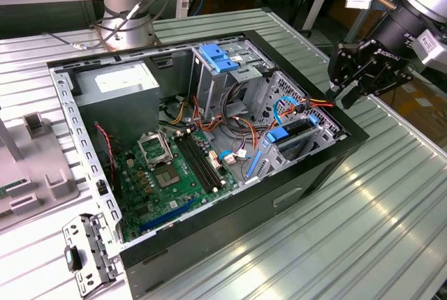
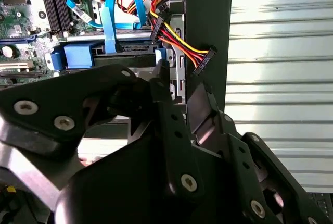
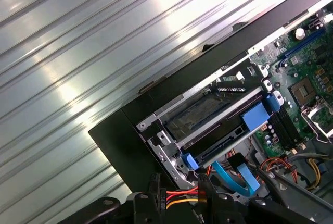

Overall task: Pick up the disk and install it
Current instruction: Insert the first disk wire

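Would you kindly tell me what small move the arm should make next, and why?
Probably ease the gripper up and clear of the black computer case. The dark rectangular disk with blue plastic side rails already appears to lie in its metal bay, a blue ribbon cable running to its end, and the gripper hovers at the case's edge, apart from it.

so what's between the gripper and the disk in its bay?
In the exterior view, the case's black edge and red-yellow power wires lie between the gripper and the disk.
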`<state>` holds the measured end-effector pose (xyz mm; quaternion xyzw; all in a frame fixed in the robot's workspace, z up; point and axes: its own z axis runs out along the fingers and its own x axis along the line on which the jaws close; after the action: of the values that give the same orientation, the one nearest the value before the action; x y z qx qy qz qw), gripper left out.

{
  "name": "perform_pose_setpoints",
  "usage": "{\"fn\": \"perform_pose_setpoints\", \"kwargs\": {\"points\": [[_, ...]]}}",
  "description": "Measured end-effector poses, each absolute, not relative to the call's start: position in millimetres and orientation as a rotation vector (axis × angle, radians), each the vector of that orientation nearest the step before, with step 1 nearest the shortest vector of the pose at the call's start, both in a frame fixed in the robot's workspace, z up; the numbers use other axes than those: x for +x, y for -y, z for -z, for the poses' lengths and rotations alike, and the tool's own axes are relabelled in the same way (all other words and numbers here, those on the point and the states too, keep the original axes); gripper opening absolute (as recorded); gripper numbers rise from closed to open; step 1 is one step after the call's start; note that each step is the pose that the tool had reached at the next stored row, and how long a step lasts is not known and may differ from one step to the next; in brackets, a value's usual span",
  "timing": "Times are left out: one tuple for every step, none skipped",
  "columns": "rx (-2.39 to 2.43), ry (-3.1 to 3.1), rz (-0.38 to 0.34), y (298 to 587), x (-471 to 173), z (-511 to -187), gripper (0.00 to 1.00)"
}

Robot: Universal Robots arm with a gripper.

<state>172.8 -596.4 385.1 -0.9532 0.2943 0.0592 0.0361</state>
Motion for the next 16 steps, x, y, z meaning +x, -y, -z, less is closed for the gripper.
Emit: {"fn": "perform_pose_setpoints", "kwargs": {"points": [[-2.928, -0.904, -0.182, 596.4, 172.7, -385.1, 0.42], [-2.928, -0.903, -0.182, 596.4, 172.8, -385.1, 0.42], [-2.928, -0.903, -0.182, 596.4, 172.8, -385.1, 0.42], [-2.928, -0.903, -0.182, 596.4, 172.7, -385.1, 0.42], [-2.928, -0.903, -0.182, 596.4, 172.8, -385.1, 0.42], [-2.928, -0.903, -0.182, 596.3, 173.0, -385.1, 0.42], [-2.928, -0.902, -0.182, 596.3, 173.7, -384.8, 0.42], [-2.928, -0.903, -0.182, 596.4, 174.3, -384.4, 0.42], [-2.928, -0.903, -0.182, 596.4, 174.9, -384.1, 0.42], [-2.928, -0.903, -0.182, 596.4, 175.8, -383.6, 0.42], [-2.928, -0.903, -0.182, 596.4, 176.8, -382.9, 0.42], [-2.928, -0.903, -0.182, 596.4, 177.7, -382.3, 0.42], [-2.928, -0.903, -0.182, 596.4, 178.3, -381.8, 0.42], [-2.928, -0.903, -0.182, 596.4, 178.9, -381.3, 0.42], [-2.928, -0.903, -0.182, 596.4, 179.5, -380.8, 0.42], [-2.928, -0.903, -0.182, 596.4, 180.1, -380.3, 0.42]]}}
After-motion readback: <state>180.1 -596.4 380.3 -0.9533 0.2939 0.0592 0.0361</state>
